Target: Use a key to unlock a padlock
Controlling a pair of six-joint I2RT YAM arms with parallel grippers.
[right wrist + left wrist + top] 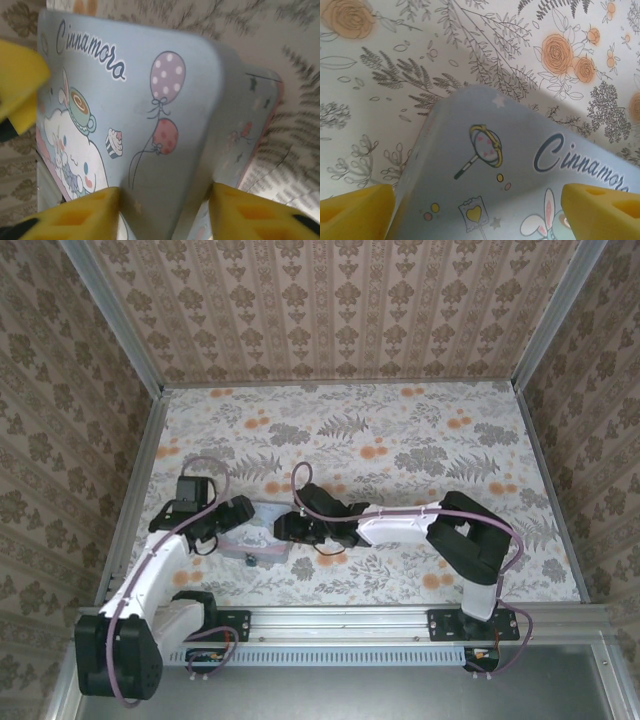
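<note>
- While both arms bend inward over the flowered table cover [400,440], a pastel cartoon tin box [262,538] lies between them, close to the front rail [340,622] (its lid reads "Cinnamoro").
- From above, the padlock [248,558] is a tiny bluish-green speck at the tin's near edge, crowded by the tin and both gripper heads.
- Reaching in from the tin's left, the left gripper [475,205] hangs over a corner of the tin with its claw spread wide. One yellow pad [355,212] sits just outside the lid's edge, and the other is above the lid.
- Opposite it, the right gripper [164,200] comes in on a low, nearly level forearm. Its pads stand partly apart on either side of a rounded edge of the lid (I cannot tell whether they pinch it).
- At this size the padlock's brassy part cannot be made out, nor whether the padlock touches the tin.
</note>
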